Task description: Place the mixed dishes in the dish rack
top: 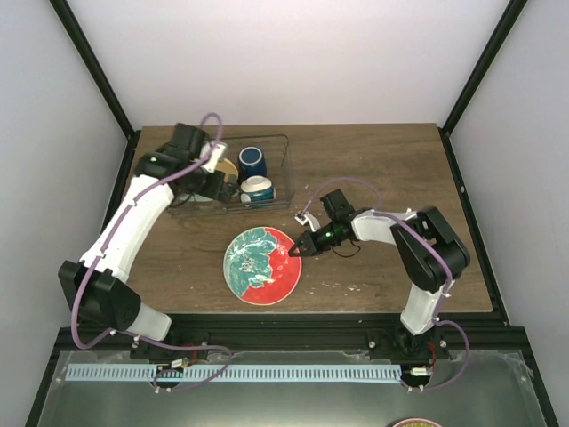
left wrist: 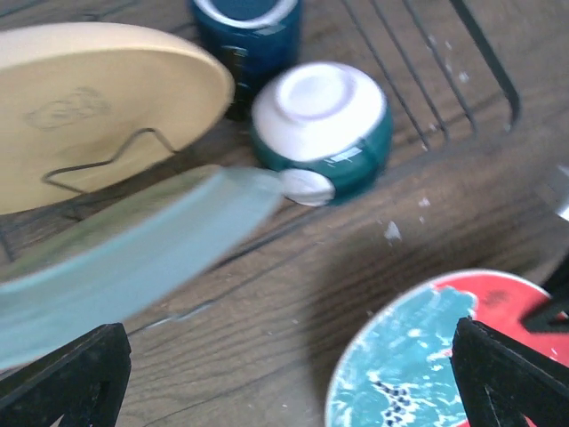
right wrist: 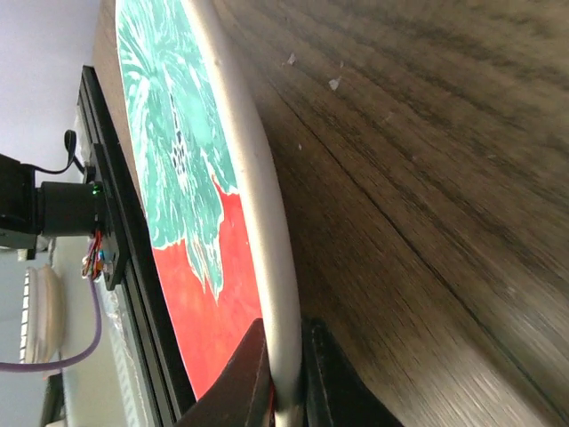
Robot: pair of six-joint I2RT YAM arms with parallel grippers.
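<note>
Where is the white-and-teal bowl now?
Top view: the bowl sits inside the dish rack, left of centre, just below the dark blue mug.

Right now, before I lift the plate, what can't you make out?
- Top view: the left arm covers most of the orange plate and the left end of the rack.
- Left wrist: the mug is cut off by the top edge. A pale blurred slab sits near the lens; I cannot tell what it is.
- Right wrist: the right claw is cut off by the bottom edge, so its grip depth on the green plate is unclear.
</note>
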